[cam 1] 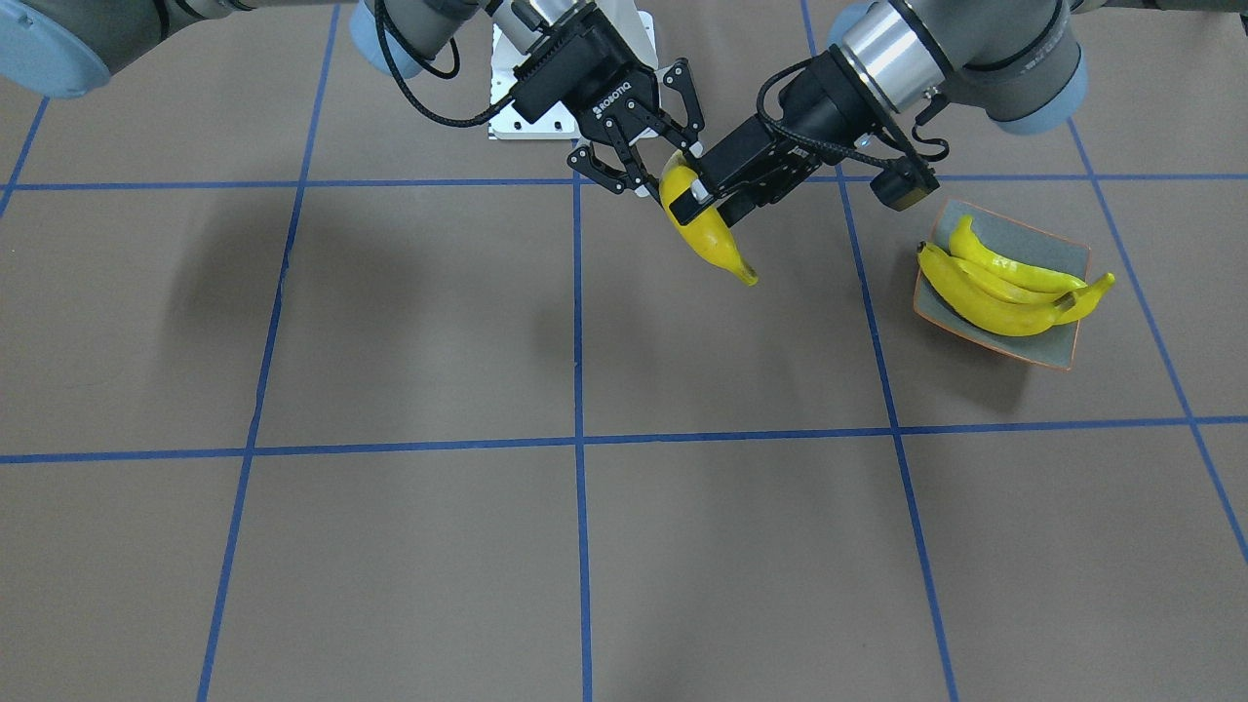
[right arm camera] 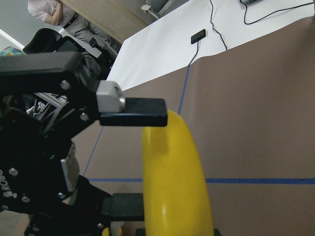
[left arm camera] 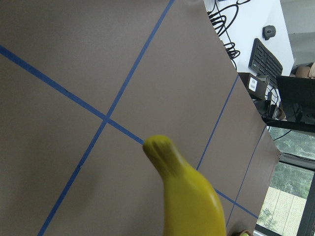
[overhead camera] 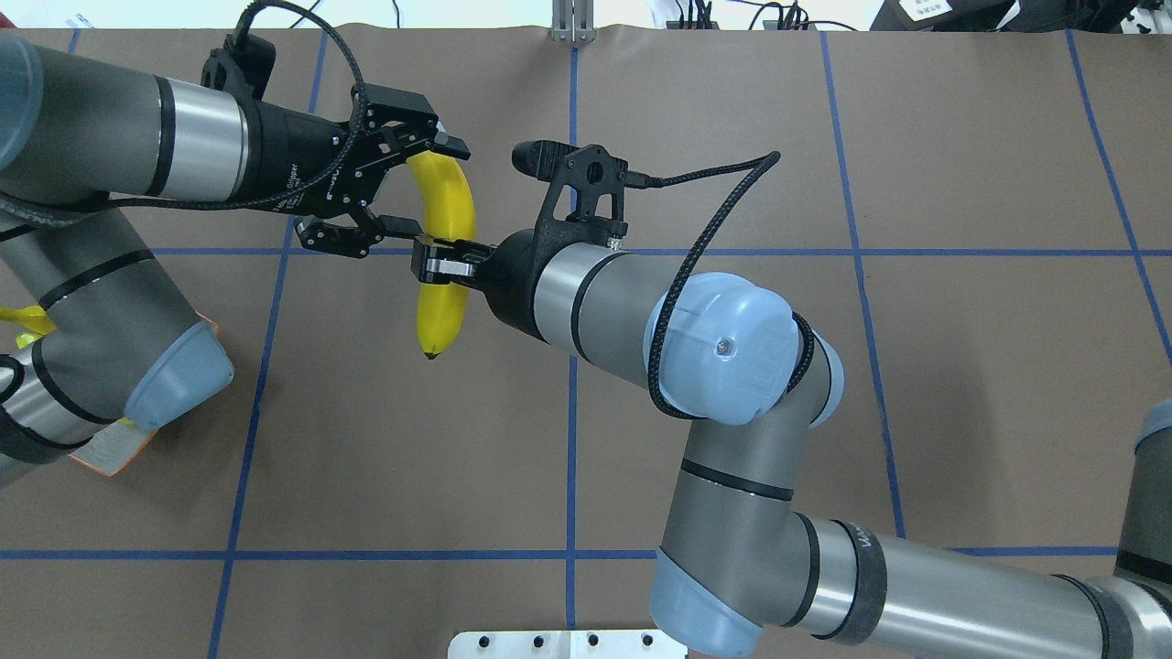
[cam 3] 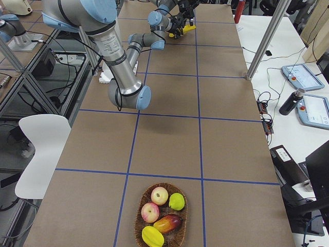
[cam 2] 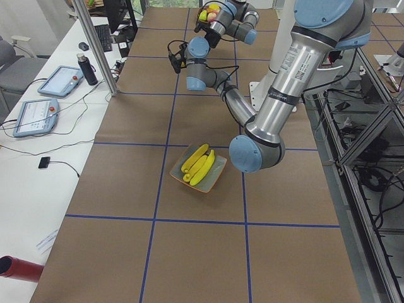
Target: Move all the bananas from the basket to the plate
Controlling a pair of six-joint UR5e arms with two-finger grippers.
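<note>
step: mid-air handover | right gripper (overhead camera: 441, 264): clamped on banana (overhead camera: 439, 311) | left gripper (overhead camera: 426, 183): spread round its far end, empty | next: close left, release right, then plate (cam 1: 1043, 244)

Blue tape (cam 1: 578, 390) grids the brown table (cam 1: 409, 322), white chair (cam 3: 41, 149) beside it.

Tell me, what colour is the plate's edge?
Orange, on the plate; clearest in the front-facing view.

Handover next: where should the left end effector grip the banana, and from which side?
Likely best: the half of the banana opposite its dark tip, free since the right end effector clamps mid-length. Come from the robot's left, closing across the thickness; the left end effector straddles that part, open.
</note>
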